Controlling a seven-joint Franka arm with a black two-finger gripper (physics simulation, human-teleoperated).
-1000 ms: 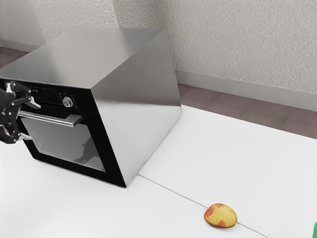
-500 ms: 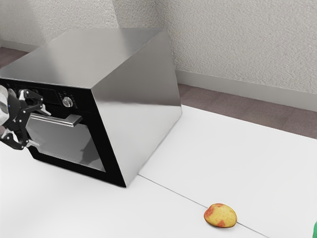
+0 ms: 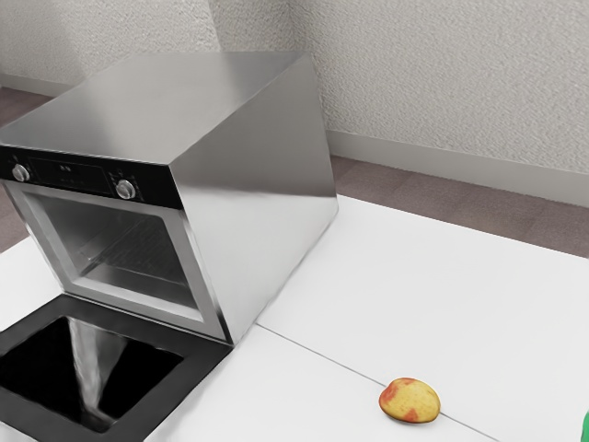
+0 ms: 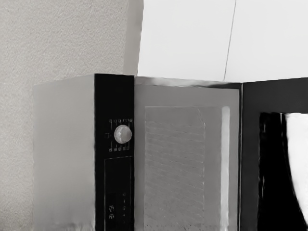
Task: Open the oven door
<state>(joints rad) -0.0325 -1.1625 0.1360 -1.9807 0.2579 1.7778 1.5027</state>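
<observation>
The oven [image 3: 267, 184] stands on the desk [image 3: 386, 285] — door [image 3: 198, 361] lowered before it. The fruit [image 3: 409, 401] lies on the desk seam [image 3: 322, 354] — apart from the oven, toward the exterior view's right.

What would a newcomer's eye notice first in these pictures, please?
Probably the oven door comes first: it hangs wide open, its black frame lowered in front of the steel oven, toward the exterior view's lower left. Next may come the oven cavity with a rack inside, below the black control panel. Then the yellow and red mango stands out, alone on the white tabletop near the exterior view's bottom.
</observation>
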